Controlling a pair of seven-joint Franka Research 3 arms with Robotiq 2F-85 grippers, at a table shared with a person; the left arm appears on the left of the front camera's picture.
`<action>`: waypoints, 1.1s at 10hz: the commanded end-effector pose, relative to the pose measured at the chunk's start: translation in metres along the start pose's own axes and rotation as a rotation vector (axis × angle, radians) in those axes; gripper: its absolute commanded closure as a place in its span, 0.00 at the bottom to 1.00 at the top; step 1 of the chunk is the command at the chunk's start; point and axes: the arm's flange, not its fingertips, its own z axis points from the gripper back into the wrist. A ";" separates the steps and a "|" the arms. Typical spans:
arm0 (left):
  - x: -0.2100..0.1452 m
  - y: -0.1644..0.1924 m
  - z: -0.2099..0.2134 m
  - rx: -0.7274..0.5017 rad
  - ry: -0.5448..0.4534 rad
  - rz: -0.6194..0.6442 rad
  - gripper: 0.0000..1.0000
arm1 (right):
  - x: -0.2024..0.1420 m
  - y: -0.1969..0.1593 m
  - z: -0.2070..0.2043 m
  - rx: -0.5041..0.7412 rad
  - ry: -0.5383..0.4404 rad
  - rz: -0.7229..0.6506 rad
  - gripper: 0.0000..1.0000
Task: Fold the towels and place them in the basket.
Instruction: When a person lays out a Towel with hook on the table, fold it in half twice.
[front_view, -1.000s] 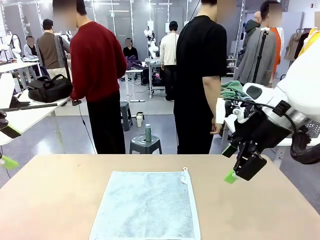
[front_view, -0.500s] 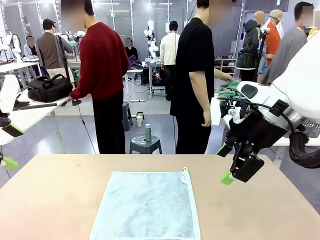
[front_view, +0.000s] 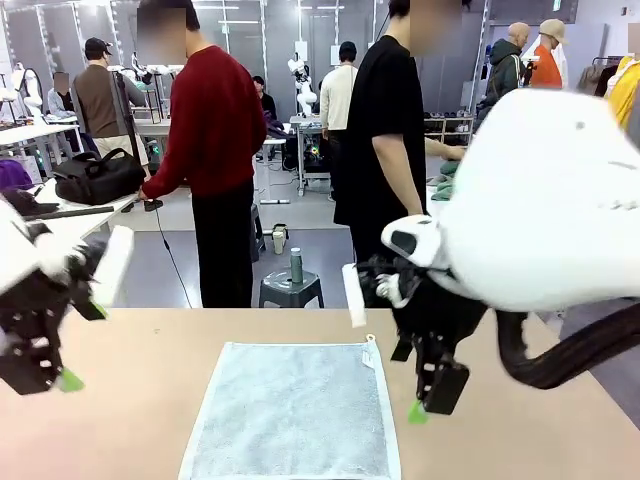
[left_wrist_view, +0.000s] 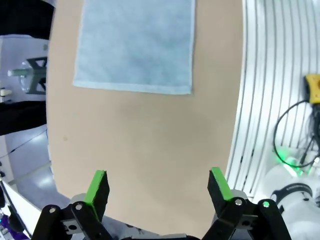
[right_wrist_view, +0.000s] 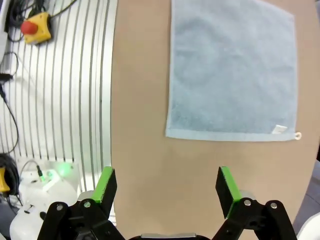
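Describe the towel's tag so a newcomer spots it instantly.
On the tan table lies one pale grey-blue towel, spread flat. At its far right corner in the front view sits the small white tag, beside the little loop poking past the hem.

A grey stool (front_view: 291, 290) stands on the grey floor (front_view: 315, 250) beyond the tan table (front_view: 130, 370).

Right gripper (front_view: 430, 398) swung in to just beside the towel's (front_view: 290, 410) right edge (near its tag corner); left gripper (front_view: 84, 348) came nearer its left side
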 end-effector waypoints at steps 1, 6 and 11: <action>0.013 0.001 -0.044 0.014 0.126 -0.030 0.00 | 0.015 -0.019 -0.018 0.029 0.111 0.000 0.00; 0.036 -0.008 -0.149 -0.101 0.132 -0.001 0.00 | 0.019 -0.027 -0.095 0.115 0.187 0.007 0.00; 0.030 -0.016 -0.210 -0.238 0.115 0.051 0.00 | 0.008 -0.032 -0.143 0.091 0.183 -0.011 0.00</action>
